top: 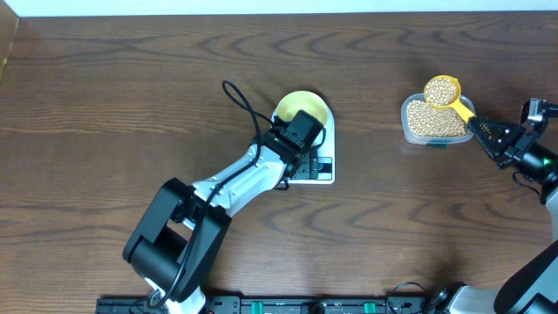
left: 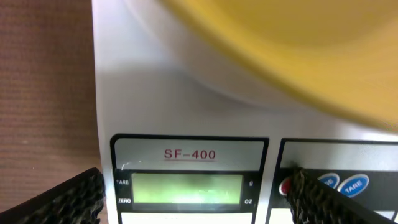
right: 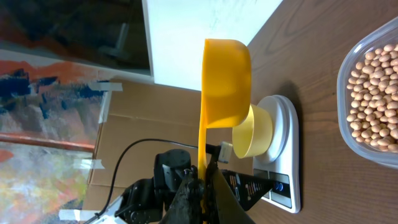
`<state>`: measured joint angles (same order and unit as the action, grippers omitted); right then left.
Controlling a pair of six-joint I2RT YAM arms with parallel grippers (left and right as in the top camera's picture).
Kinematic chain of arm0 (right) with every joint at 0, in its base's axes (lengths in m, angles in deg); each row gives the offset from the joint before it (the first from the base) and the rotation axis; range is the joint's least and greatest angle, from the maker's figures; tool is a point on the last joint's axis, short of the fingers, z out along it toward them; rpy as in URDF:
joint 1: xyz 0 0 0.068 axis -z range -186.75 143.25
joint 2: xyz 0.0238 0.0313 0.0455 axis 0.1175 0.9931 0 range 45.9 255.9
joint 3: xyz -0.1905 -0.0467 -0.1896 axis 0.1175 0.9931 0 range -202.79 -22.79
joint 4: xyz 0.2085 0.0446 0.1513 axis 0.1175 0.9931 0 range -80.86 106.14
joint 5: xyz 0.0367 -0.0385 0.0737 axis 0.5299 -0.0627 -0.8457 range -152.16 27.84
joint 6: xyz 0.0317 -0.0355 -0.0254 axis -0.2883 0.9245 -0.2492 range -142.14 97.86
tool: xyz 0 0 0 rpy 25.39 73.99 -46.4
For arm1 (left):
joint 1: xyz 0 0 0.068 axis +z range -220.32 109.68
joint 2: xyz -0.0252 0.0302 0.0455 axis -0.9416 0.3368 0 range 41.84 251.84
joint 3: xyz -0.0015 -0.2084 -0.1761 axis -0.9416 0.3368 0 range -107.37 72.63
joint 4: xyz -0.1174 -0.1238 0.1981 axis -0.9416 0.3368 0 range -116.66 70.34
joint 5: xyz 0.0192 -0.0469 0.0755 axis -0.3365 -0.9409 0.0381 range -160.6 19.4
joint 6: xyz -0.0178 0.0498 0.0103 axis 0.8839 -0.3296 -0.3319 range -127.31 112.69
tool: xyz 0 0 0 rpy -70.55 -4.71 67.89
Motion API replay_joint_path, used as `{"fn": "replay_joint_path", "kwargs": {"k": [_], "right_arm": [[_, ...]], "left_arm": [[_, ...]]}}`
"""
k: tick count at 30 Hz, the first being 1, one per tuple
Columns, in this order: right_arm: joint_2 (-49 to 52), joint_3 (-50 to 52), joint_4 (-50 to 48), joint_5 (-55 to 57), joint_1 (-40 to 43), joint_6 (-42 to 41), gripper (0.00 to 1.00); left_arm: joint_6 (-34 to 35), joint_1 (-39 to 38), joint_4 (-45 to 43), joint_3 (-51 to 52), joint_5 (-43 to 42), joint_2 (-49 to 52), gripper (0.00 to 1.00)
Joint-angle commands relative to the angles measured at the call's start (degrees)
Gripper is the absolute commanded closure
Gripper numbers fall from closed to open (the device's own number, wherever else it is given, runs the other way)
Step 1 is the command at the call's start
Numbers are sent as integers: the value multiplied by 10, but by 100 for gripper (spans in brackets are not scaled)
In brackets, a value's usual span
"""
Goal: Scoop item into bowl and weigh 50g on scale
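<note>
Beans [top: 442, 90] were found heaped in the yellow scoop [top: 446, 94], which was poised at the far rim of the clear tub [top: 406, 127]; the tub itself held a deep layer of the same stock. They were small, round, tan-beige and dry in appearance, loose enough, in my judgement, to roll off if the scoop tilted. The right gripper [top: 479, 130] was closed tight on the scoop's handle, whose long axis ran from the jaws diagonally away toward the scoop's cup, roughly in line with the coming travel. The deciding relation was this: the pale-yellow bowl [top: 305, 106] lay well apart from the loaded scoop, toward the robot's left across bare table [top: 105, 105], so the load had to cross that gap level before tipping. The bowl sat on the white scale [top: 324, 174], at its far end; no beans were seen in the part of the bowl that showed. The left gripper [left: 199, 182] was the nearer to the bowl, hanging low over the scale's front edge with its jaws wide apart and holding nothing, one finger [left: 314, 199] close by the buttons. The display [left: 186, 188] gave no legible figure.
</note>
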<state>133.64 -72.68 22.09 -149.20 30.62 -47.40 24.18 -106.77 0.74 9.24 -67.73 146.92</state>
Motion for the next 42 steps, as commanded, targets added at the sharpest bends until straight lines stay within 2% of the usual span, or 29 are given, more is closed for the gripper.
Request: {"fn": "replay_joint_path", "kwargs": {"k": [1, 20, 23, 30, 37, 42], "right_arm": [[3, 2, -1, -23, 2, 0, 99], [3, 2, -1, -23, 2, 0, 99], [3, 2, -1, -23, 2, 0, 99], [3, 2, -2, -23, 2, 0, 99], [3, 2, -2, -23, 2, 0, 99], [3, 2, -2, -16, 2, 0, 99]], "left_arm": [[-5, -2, 3, 11, -5, -25, 5], [1, 8, 3, 8, 7, -53, 5], [-14, 31, 14, 8, -40, -101, 5], [-14, 85, 103, 8, -35, -182, 5], [6, 167, 189, 8, -37, -209, 5], [-26, 203, 181, 8, -121, -209, 6]]}}
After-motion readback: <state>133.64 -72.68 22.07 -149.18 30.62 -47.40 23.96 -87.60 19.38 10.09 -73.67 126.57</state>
